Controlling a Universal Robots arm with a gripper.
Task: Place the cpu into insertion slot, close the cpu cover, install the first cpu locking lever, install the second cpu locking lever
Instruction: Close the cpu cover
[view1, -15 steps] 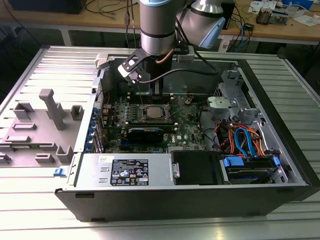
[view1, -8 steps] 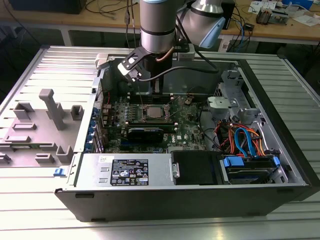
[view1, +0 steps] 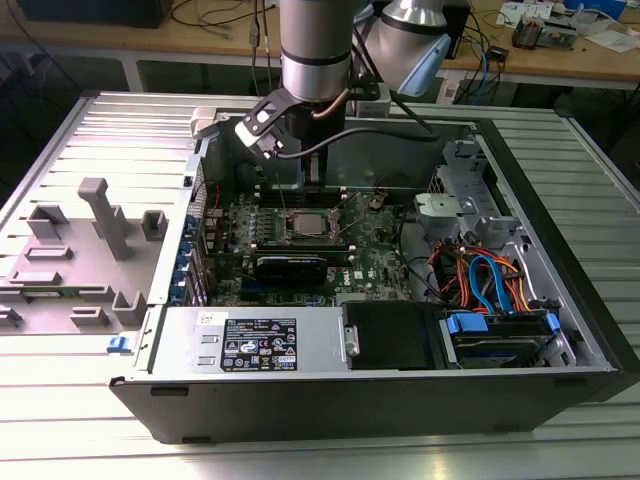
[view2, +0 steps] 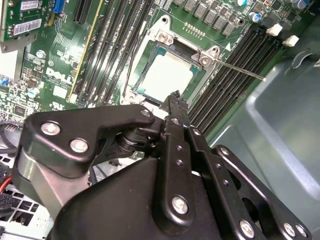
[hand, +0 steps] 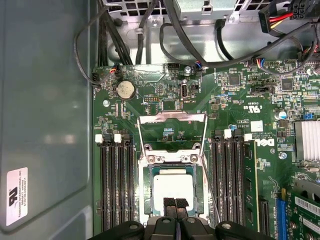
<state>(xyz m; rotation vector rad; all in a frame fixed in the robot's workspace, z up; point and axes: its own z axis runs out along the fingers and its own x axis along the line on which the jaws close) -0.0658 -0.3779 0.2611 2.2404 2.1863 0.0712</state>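
A robot arm reaches into an open computer case (view1: 330, 405) on a ribbed table (view1: 90, 445); the cpu (hand: 172, 187) lies flat in the insertion slot (hand: 150, 159), so seating looks done; the cpu cover (hand: 172, 118) stands swung back, leaving the chip exposed; the claw (hand: 175, 204) hovers at the chip's near edge, its 2 fingers pinched narrow, holding nothing, probably for pushing rather than gripping.

Memory slots (hand: 106, 190) flank the insertion slot (hand: 172, 159) on 2 sides; the case wall (hand: 45, 125) rises nearby.
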